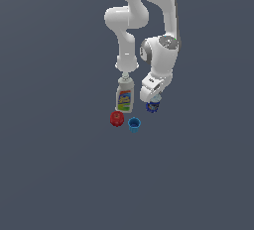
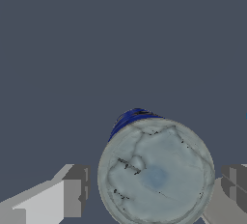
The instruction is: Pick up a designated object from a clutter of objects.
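A white robot gripper (image 1: pixel 155 98) straddles the small dark-blue cylindrical can with pale top (image 2: pixel 155 172), its fingers (image 2: pixel 75 191) spread apart either side, beside the white bottle with colourful label (image 1: pixel 124 95).

The only item outside the task is the desk (image 1: pixel 49 174). In the exterior view it appears as a flat, matte surface of uniform dark slate-grey with a faint blue cast, and it fills the picture from border to border, on the exterior view's left and right alike. Its tone is even across the whole area. In the wrist view the same surface (image 2: pixel 72 49) shows as a plain dark grey-blue field, identical in colour and finish, occupying most of that picture.
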Action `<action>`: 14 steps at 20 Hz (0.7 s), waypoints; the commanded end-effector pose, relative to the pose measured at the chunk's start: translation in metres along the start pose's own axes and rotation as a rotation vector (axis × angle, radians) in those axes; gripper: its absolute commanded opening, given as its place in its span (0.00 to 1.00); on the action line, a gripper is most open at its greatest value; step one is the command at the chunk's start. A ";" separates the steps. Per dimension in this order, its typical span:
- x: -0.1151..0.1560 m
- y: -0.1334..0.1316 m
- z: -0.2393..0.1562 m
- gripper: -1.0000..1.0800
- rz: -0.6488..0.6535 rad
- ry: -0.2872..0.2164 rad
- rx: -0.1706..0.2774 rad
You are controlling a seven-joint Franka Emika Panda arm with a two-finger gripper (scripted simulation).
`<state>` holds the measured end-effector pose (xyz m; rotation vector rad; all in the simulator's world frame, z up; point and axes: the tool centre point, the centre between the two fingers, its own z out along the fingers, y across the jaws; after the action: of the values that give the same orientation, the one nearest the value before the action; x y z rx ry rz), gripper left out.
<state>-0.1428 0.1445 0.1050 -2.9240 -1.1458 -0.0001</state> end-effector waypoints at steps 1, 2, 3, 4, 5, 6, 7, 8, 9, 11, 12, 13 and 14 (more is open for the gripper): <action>0.000 0.000 0.011 0.96 -0.001 0.000 0.000; 0.000 -0.001 0.015 0.96 -0.002 0.000 0.001; -0.001 -0.001 0.018 0.96 -0.002 0.000 0.001; -0.001 -0.001 0.021 0.96 -0.002 0.000 0.001; -0.001 -0.001 0.024 0.96 -0.002 0.000 0.001; -0.001 -0.001 0.026 0.96 -0.002 0.000 0.001; -0.001 -0.001 0.028 0.96 -0.003 0.000 0.000; 0.000 -0.001 0.030 0.96 -0.003 0.000 0.000; 0.000 -0.001 0.030 0.96 -0.003 0.000 0.000; 0.000 0.000 0.031 0.96 -0.003 0.000 0.000; 0.000 0.000 0.031 0.96 -0.003 0.000 -0.001; 0.000 0.000 0.031 0.00 -0.003 0.000 -0.001; 0.000 0.000 0.031 0.00 -0.003 0.000 -0.001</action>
<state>-0.1432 0.1443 0.0746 -2.9236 -1.1498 0.0005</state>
